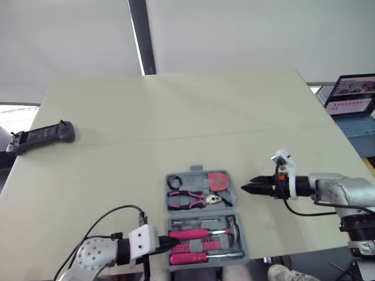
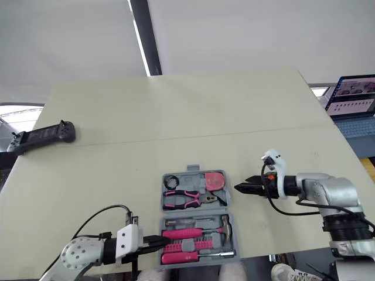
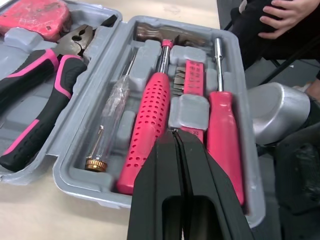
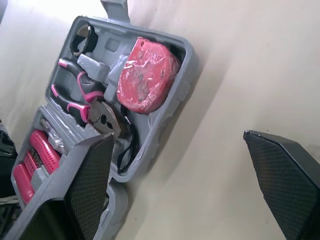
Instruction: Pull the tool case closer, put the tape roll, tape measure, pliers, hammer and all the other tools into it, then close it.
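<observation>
The grey tool case [image 1: 237, 205] lies open at the table's front edge. Its far half holds the black tape roll [image 1: 174, 183], pink-handled pliers [image 1: 184, 199] and red tape measure [image 1: 217, 181]. The near half holds the pink hammer [image 1: 193, 234] and a pink screwdriver [image 1: 193, 256]. My left gripper [image 1: 168, 242] is shut and empty, with its tip [image 3: 175, 134] just over the near half, between the hammer's handle [image 3: 150, 120] and the screwdriver [image 3: 222, 130]. My right gripper [image 1: 247, 188] is open and empty. It hovers just right of the case, level with the tape measure [image 4: 145, 75].
A black handheld controller [image 1: 41, 136] lies at the table's left edge. A laptop [image 1: 351, 93] stands off the table at the right. A person's hand [image 3: 295, 12] shows beyond the table's front edge. The pale table top [image 1: 193, 117] stretches away behind the case.
</observation>
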`<action>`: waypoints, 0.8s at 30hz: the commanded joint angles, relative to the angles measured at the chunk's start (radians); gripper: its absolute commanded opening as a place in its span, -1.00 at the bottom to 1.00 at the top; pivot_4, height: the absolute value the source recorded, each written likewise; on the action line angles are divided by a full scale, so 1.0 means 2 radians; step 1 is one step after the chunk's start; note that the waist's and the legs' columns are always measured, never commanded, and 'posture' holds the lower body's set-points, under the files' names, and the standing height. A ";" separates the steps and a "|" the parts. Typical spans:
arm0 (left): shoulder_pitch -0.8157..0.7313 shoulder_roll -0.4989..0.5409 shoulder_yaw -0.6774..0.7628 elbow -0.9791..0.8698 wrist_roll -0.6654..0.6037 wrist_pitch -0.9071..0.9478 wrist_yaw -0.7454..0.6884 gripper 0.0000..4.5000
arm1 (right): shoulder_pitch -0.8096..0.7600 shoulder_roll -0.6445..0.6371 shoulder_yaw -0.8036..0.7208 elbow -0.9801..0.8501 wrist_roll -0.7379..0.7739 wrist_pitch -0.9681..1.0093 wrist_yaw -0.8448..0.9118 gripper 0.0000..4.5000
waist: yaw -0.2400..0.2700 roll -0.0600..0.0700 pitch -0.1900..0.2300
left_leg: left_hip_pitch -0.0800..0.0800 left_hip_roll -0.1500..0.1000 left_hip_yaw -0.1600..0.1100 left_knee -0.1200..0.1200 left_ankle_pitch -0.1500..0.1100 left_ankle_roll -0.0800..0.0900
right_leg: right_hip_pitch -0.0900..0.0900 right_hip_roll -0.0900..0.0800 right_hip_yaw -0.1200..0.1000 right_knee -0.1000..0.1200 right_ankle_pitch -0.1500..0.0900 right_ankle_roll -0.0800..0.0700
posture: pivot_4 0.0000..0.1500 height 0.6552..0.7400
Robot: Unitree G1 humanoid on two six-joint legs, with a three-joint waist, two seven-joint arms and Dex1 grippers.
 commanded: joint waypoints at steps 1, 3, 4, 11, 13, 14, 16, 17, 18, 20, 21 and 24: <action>-0.001 0.000 -0.016 0.010 0.008 -0.022 -0.001 -1.00 | -0.021 0.009 -0.010 0.017 0.019 0.025 0.003 0.98 | 0.000 0.000 0.000 | 0.000 0.000 0.000 0.000 0.000 0.000 | 0.000 0.000 0.000 0.000 0.000 0.000 | 1.00 1.00; 0.003 0.003 -0.019 0.012 0.010 -0.028 -0.001 -1.00 | -0.034 0.017 -0.010 0.037 0.022 0.034 0.004 0.98 | 0.000 0.000 0.000 | 0.000 0.000 0.000 0.000 0.000 0.000 | 0.000 0.000 0.000 0.000 0.000 0.000 | 1.00 1.00; 0.007 0.005 -0.021 0.012 0.011 -0.030 -0.003 -1.00 | -0.042 0.022 -0.010 0.048 0.023 0.037 0.004 0.98 | 0.000 0.000 0.000 | 0.000 0.000 0.000 0.000 0.000 0.000 | 0.000 0.000 0.000 0.000 0.000 0.000 | 1.00 1.00; 0.013 0.010 -0.031 0.015 0.016 -0.026 0.001 -1.00 | -0.084 0.049 0.012 0.114 0.013 0.049 0.012 0.98 | 0.000 0.000 0.000 | 0.000 0.000 0.000 0.000 0.000 0.000 | 0.000 0.000 0.000 0.000 0.000 0.000 | 1.00 1.00; 0.013 0.011 -0.033 0.014 0.018 -0.024 0.002 -1.00 | -0.088 0.053 0.019 0.123 0.010 0.049 0.015 0.98 | 0.000 0.000 0.000 | 0.000 0.000 0.000 0.000 0.000 0.000 | 0.000 0.000 0.000 0.000 0.000 0.000 | 1.00 1.00; 0.013 0.011 -0.035 0.016 0.020 -0.023 0.002 -1.00 | -0.090 0.057 0.022 0.129 0.009 0.048 0.015 0.98 | 0.000 0.000 0.000 | 0.000 0.000 0.000 0.000 0.000 0.000 | 0.000 0.000 0.000 0.000 0.000 0.000 | 1.00 1.00; 0.014 0.010 -0.037 0.018 0.022 -0.021 0.005 -1.00 | -0.092 0.065 0.027 0.138 0.007 0.044 0.015 0.98 | -0.002 0.000 0.000 | 0.000 0.000 0.000 0.000 0.000 0.000 | 0.000 0.000 0.000 0.000 0.000 0.000 | 1.00 1.00; 0.014 0.010 -0.039 0.018 0.024 -0.021 0.006 -1.00 | -0.094 0.071 0.030 0.144 0.004 0.039 0.013 0.98 | -0.002 0.000 0.000 | 0.000 0.000 0.000 0.000 0.000 0.000 | 0.000 0.000 0.000 0.000 0.000 0.000 | 1.00 1.00; 0.015 0.011 -0.040 0.019 0.025 -0.019 0.007 -1.00 | -0.095 0.077 0.032 0.149 0.002 0.035 0.012 0.98 | -0.003 0.000 0.000 | 0.000 0.000 0.000 0.000 0.000 0.000 | 0.000 0.000 0.000 0.000 0.000 0.000 | 1.00 1.00; 0.018 0.011 -0.041 0.017 0.027 -0.013 0.012 -1.00 | -0.099 0.089 0.032 0.163 -0.003 0.027 0.009 0.98 | -0.006 0.000 0.000 | 0.000 0.000 0.000 0.000 0.000 0.000 | 0.000 0.000 0.000 0.000 0.000 0.000 | 1.00 1.00; 0.020 0.013 -0.040 0.016 0.028 -0.011 0.014 -1.00 | -0.101 0.097 0.031 0.169 -0.004 0.022 0.008 0.98 | -0.008 0.000 0.000 | 0.000 0.000 0.000 0.000 0.000 0.000 | 0.000 0.000 0.000 0.001 0.000 0.000 | 1.00 1.00; 0.022 0.018 -0.038 0.014 0.028 -0.007 0.015 -1.00 | -0.108 0.116 0.027 0.186 -0.004 0.015 0.006 0.98 | -0.012 0.001 0.000 | 0.000 0.000 0.000 0.000 0.000 0.000 | 0.000 0.000 0.000 0.001 0.000 0.000 | 1.00 1.00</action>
